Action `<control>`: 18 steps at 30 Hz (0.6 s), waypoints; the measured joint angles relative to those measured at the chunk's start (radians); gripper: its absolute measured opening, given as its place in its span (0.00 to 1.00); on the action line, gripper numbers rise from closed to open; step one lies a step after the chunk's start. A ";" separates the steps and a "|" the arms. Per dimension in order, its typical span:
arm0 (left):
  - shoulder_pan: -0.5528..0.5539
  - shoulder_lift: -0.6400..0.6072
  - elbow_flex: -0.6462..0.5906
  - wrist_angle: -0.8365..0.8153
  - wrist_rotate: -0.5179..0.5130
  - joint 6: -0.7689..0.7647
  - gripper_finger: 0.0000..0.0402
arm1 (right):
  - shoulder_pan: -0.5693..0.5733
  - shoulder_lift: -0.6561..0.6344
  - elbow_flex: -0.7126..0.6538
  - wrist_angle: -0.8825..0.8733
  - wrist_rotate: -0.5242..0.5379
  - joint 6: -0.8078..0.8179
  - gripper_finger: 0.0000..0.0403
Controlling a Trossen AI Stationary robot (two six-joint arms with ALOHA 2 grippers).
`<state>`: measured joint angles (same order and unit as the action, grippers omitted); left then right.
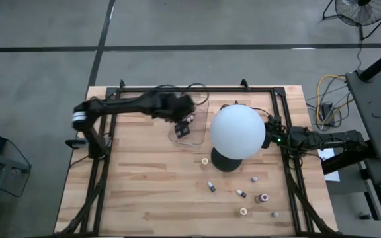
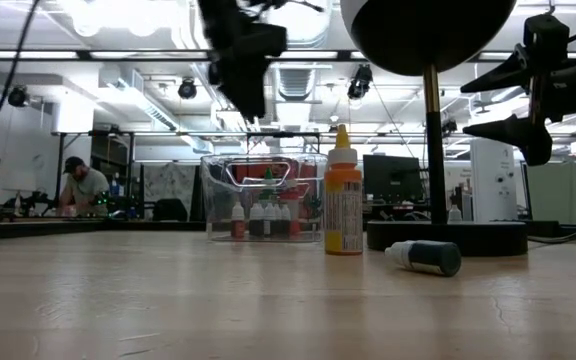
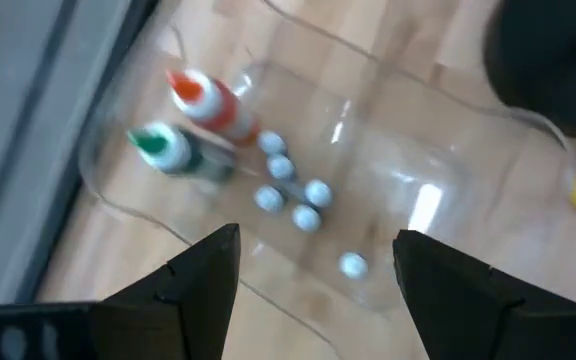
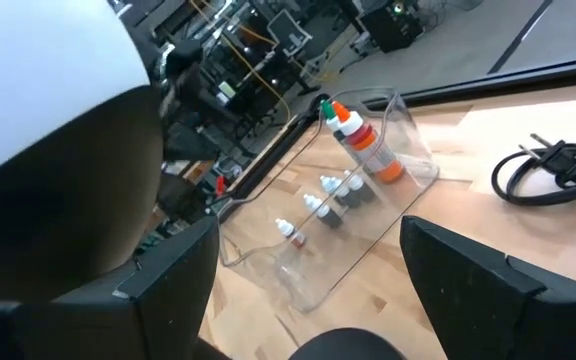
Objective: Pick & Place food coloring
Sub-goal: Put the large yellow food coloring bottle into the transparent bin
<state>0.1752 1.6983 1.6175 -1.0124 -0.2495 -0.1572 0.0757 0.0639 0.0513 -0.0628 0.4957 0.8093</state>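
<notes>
From the high view, the left end effector (image 1: 185, 125) hangs over the clear tray (image 1: 200, 109) at the far middle of the bench (image 1: 144, 185), which suggests it is there to drop food coloring in. The right end effector (image 1: 270, 134) waits at the right edge, tucked behind the white globe (image 1: 237, 131). About seven loose bottles (image 1: 211, 186) lie scattered on the near right of the bench, well apart from the tray — likely the ones left to fetch.

From the low view, an upright orange bottle (image 2: 343, 205) stands in front of the tray, and a dark vial (image 2: 424, 257) lies on its side just beside it. Small bottles line the tray floor; their count is unclear here.

In the left wrist view, the left end effector's fingers (image 3: 188, 290) stand apart with nothing between them. Below sit a red-capped and a green-capped bottle (image 3: 168, 148) plus about six white caps (image 3: 286, 192) — eight in the tray, by this look.

In the right wrist view, the right end effector's fingers (image 4: 468, 280) also gape wide and empty, pointed past the globe at the tray, where the bottles stand clustered toward one end
</notes>
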 joint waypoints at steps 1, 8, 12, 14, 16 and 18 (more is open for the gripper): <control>-0.005 -0.041 -0.067 0.042 0.012 -0.021 0.58 | 0.000 0.000 0.000 0.000 -0.001 0.000 0.75; -0.063 -0.330 -0.444 0.218 0.056 -0.204 0.58 | 0.000 0.002 0.000 0.000 0.000 0.000 0.75; -0.107 -0.471 -0.574 0.257 0.057 -0.324 0.58 | 0.000 0.002 0.000 0.000 0.000 0.000 0.75; -0.128 -0.523 -0.608 0.262 0.055 -0.350 0.58 | 0.000 0.002 0.000 0.000 0.000 0.000 0.75; -0.141 -0.557 -0.628 0.261 0.055 -0.352 0.58 | 0.000 0.002 0.000 0.000 0.000 0.000 0.75; -0.144 -0.584 -0.639 0.263 0.056 -0.359 0.58 | 0.000 0.002 0.000 0.000 -0.001 0.000 0.75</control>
<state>0.0311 1.1146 0.9786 -0.7492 -0.1934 -0.5158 0.0761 0.0662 0.0513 -0.0628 0.4950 0.8089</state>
